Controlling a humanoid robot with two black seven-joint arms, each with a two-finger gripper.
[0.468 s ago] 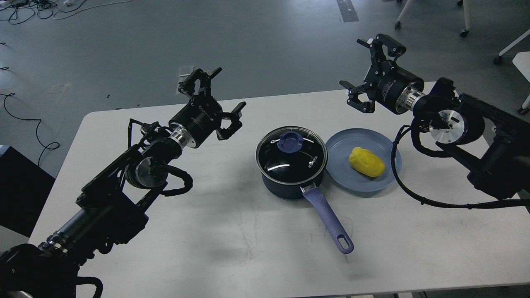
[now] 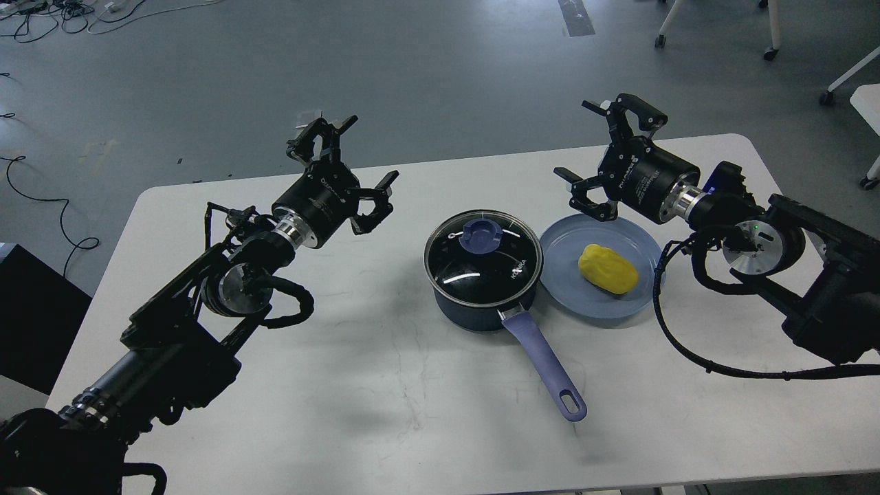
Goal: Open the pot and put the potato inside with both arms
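Note:
The dark pot (image 2: 474, 302) stands mid-table with its glass lid (image 2: 483, 258) on and a blue knob (image 2: 482, 237) on top. Its lavender handle (image 2: 546, 368) points toward the front right. The yellow potato (image 2: 608, 269) lies on a light-blue plate (image 2: 564, 240) just right of the pot. My left gripper (image 2: 344, 168) is open and empty, up in the air left of the pot. My right gripper (image 2: 597, 152) is open and empty, above the plate's far edge.
The white table (image 2: 385, 405) carries only the pot and plate. Its far edge runs just behind both grippers. Grey floor with cables lies beyond, and chair legs (image 2: 773, 34) stand at the top right.

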